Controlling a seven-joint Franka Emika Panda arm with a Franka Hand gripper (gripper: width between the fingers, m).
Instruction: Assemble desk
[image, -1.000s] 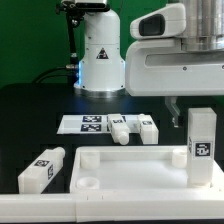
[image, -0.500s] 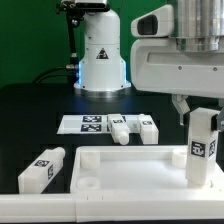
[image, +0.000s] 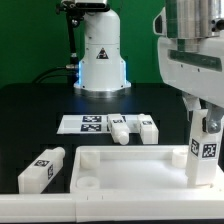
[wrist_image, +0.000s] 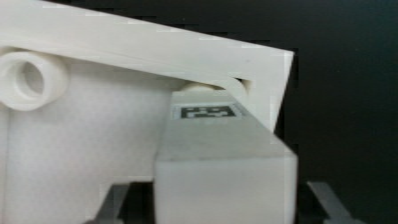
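My gripper is clamped on the upper end of one desk leg, a finger against each side, the jaws only as wide as the leg. The leg stands almost upright, its tag facing the exterior camera, at the tabletop's near corner on the exterior view's right. In the wrist view its lower end meets that corner, but I cannot tell whether it sits in a socket. The tabletop lies flat along the near edge of the table. A second leg and a third leg lie just behind it, by the marker board. A fourth leg lies near the tabletop's opposite end.
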